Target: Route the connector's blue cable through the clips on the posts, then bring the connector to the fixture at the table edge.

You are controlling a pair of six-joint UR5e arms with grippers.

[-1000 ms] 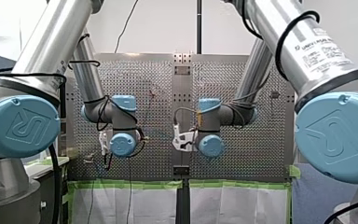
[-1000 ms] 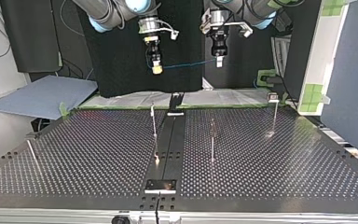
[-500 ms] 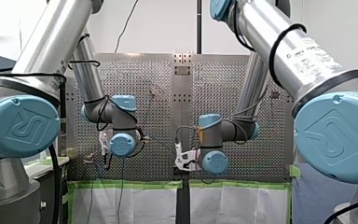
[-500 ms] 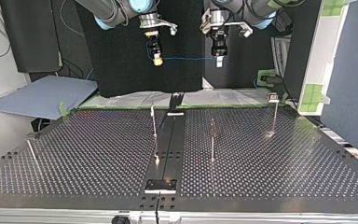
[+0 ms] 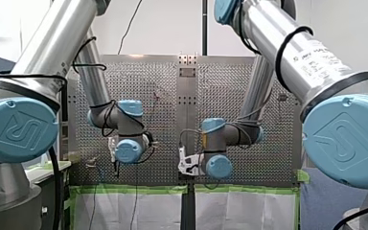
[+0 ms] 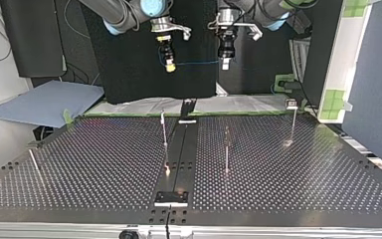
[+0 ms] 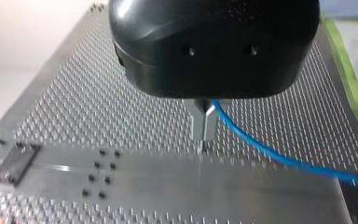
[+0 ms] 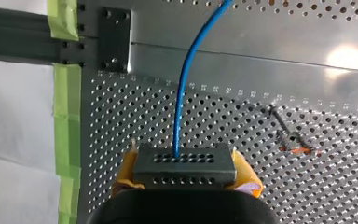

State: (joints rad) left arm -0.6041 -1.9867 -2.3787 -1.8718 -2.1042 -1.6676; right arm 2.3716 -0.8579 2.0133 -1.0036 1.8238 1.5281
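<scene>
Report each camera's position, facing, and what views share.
Front: behind the arms, looking over the table; left arm at left, right arm at right.
Top: across the table, facing them; left gripper at right, right gripper at left.
Left wrist: down its fingers, shut on the cable.
Right wrist: over the connector between its pads.
Shared: top and both wrists show the cable.

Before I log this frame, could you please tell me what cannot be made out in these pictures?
Top view: the clips on the posts are too small to read.
Front view: the wrist joints hide my left tool and my right tool.
Left wrist view: the blue cable is cut off by the edge.
Right wrist view: the connector hides its own mating face.
</scene>
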